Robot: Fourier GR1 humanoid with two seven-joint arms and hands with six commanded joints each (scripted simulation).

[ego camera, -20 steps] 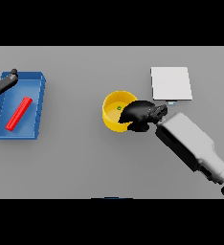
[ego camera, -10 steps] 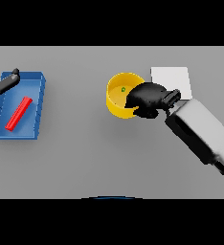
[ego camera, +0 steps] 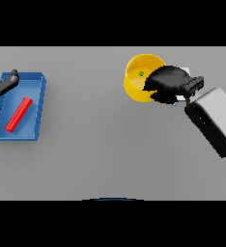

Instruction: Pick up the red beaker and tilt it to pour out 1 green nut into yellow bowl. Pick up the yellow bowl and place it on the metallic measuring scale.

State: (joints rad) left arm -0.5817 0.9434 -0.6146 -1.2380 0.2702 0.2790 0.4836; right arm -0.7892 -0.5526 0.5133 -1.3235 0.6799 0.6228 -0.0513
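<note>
Yellow bowl (ego camera: 134,87): one, round, so no long axis. Its mouth faces up toward the camera, slightly tipped, with the inner wall showing more on the far side. It is held up in the air over the upper right part of the grey table (ego camera: 105,149). Inside it lies one green nut (ego camera: 141,74), near the far inner wall.

Right hand (ego camera: 169,83): fingers curled over the bowl's right rim, clasping it. The hand hides the right part of the rim. The white and grey forearm (ego camera: 215,120) runs from the hand down to the right edge of the view.

Metallic measuring scale (ego camera: 185,70): only a thin pale strip shows above and just behind the right hand, and a small white and bluish bit below it; the rest is covered by hand and wrist. The bowl is not resting on it.

Blue tray (ego camera: 37,108): one, at the far left, well apart from the bowl. In it lies one red beaker (ego camera: 19,114), on its side, long axis running diagonally from lower left to upper right.

Left hand (ego camera: 3,85): at the left edge, over the tray's far left corner, fingers relaxed, holding nothing.
</note>
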